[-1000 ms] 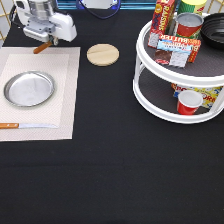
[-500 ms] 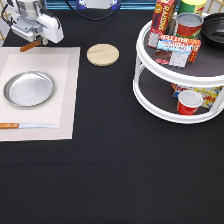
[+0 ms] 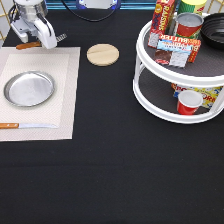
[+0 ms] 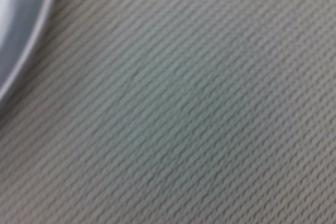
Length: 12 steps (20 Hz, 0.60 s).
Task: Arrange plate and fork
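The silver plate [image 3: 29,88] lies on the beige placemat [image 3: 62,107] at the exterior view's left. My gripper [image 3: 42,42] hangs over the placemat's far edge, above the plate in the picture. It is shut on the fork: the orange-brown handle [image 3: 27,45] sticks out to the left and the tines [image 3: 61,36] to the right. The fork is held level, just above the mat's far edge. The wrist view shows the mat's weave [image 4: 195,120] and a strip of the plate's rim [image 4: 16,45].
A wooden-handled knife [image 3: 25,125] lies on the mat's near edge. A round wooden coaster [image 3: 103,54] sits right of the mat. A white two-tier turntable [image 3: 150,97] with cans, boxes and a red cup [image 3: 189,102] stands at the right.
My gripper has moved left along the mat's far edge, carrying the fork with it. The plate, knife and coaster have not moved.
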Tool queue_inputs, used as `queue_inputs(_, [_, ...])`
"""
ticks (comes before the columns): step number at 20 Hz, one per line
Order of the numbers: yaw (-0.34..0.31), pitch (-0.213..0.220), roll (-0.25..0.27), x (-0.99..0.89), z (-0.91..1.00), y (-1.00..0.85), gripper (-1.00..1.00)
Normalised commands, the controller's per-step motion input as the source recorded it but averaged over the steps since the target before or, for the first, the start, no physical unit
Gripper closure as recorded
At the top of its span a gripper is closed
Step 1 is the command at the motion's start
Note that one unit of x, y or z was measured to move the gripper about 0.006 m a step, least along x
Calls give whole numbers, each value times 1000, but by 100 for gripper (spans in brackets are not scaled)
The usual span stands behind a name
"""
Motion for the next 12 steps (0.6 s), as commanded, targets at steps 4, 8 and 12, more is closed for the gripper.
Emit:
queue_inputs(4, [-258, 8, 0, 403, 6, -20, 100])
queue_inputs(8, [-205, 32, 5, 572, 54, -73, 100])
queue_inputs(12, [-119, 62, 62, 699, 68, -260, 100])
